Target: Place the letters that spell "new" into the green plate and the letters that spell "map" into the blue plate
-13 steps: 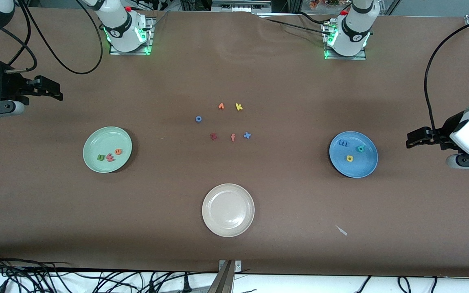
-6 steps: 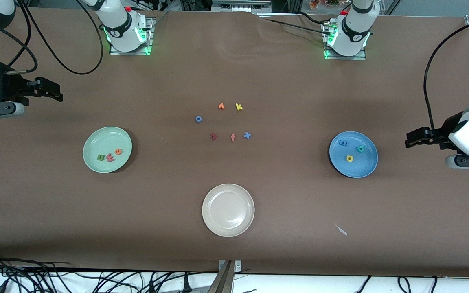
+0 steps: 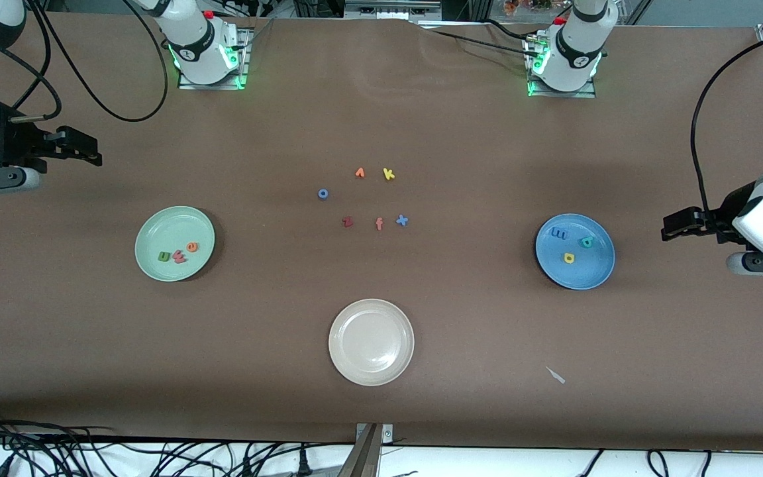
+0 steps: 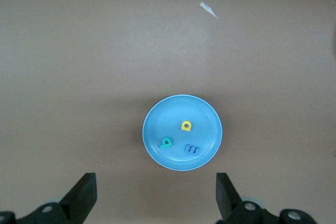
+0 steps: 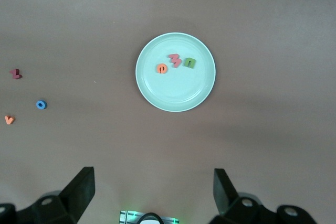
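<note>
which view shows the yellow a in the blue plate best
The left wrist view: the yellow a lies large and unblocked in the blue plate. The front view shows it tiny; the right wrist view misses it.

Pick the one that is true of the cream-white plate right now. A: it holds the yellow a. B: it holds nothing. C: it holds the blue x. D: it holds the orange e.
B: the cream-white plate lies bare, while the yellow a is in the blue plate, the orange e is in the green plate, and the blue x lies on the table.
</note>
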Controlling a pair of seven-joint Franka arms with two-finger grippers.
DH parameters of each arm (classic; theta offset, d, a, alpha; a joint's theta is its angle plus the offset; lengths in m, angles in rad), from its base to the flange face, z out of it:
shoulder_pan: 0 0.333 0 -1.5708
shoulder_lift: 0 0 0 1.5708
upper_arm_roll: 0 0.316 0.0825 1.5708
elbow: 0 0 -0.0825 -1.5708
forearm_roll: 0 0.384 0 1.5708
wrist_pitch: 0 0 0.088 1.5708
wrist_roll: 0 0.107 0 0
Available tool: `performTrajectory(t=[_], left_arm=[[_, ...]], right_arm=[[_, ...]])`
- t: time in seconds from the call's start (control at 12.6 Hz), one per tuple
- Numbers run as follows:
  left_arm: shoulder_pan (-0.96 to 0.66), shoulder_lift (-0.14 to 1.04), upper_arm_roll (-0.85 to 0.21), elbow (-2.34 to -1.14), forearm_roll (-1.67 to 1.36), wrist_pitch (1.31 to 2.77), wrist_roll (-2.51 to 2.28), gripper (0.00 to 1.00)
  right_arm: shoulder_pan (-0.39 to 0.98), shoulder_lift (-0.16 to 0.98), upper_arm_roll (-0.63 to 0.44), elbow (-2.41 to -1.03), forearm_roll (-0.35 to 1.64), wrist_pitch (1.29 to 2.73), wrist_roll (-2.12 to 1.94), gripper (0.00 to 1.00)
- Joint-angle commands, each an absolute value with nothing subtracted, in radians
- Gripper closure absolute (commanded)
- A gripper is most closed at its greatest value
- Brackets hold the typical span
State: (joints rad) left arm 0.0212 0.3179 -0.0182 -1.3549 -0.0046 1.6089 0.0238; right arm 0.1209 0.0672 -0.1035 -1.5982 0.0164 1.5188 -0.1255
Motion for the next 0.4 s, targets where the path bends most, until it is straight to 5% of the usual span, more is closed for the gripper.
performTrajectory(t=[0.0,0.32], left_arm=[[0.023,0.31,-0.021,-1.361,0.008,1.598,0.049,0.0],[0.025,0.31,-0.021,-1.361,0.008,1.595,0.069,0.0]], right_arm=[[0.114,0.075,-0.095,-1.575,0.003,1.505,-0.115,0.0],[0.114,0.077,-0.095,-1.577,0.003,1.503,-0.114,0.0]])
